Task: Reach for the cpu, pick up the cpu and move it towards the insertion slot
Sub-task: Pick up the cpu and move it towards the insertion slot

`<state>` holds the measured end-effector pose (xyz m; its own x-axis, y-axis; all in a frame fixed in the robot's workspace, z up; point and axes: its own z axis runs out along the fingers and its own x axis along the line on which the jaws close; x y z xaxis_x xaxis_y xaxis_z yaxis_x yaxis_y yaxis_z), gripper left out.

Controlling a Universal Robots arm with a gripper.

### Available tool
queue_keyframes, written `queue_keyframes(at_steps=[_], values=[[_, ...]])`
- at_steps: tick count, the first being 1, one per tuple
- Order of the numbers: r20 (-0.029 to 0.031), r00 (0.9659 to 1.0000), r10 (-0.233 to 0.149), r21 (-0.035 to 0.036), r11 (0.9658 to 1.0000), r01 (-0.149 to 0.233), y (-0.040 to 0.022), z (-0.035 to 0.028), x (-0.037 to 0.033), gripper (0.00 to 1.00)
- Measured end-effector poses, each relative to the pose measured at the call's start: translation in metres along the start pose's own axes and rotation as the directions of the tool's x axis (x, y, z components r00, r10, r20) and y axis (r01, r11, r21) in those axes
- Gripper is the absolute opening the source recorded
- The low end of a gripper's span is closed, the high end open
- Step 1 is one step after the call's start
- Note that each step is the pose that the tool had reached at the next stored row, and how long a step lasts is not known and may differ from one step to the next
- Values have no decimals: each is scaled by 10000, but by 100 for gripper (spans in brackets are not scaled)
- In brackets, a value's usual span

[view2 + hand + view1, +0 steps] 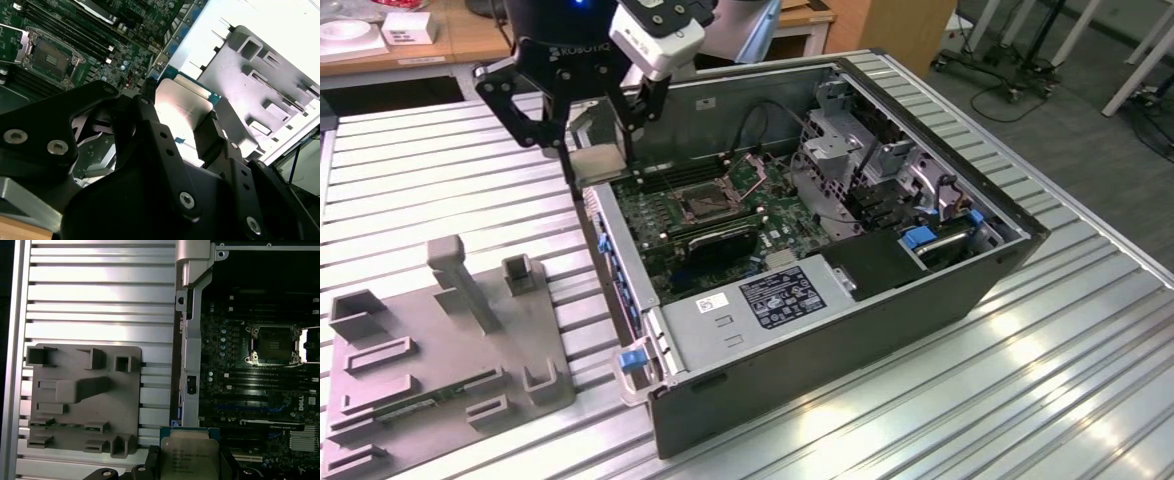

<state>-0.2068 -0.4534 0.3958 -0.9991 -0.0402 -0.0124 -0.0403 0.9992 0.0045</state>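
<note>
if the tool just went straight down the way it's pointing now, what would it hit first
Probably the left end wall of the open computer case; the tool, shut on the cpu, hangs about over that edge. Depth is unclear; the insertion slot lies further in.

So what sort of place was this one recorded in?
Most likely a robotics lab or test workshop. An open computer case lies on a slatted metal table beside a grey parts fixture, the gripper holds the cpu, and wooden desks stand behind.

cpu (190, 457) lower edge cut off, first wrist view
</note>
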Motion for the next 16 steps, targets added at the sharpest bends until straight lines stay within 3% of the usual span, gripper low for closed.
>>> queue_keyframes(at_steps=[16], values=[[0, 10000, 0, 1, 10000, 0, -5, 4, -128, 55]])
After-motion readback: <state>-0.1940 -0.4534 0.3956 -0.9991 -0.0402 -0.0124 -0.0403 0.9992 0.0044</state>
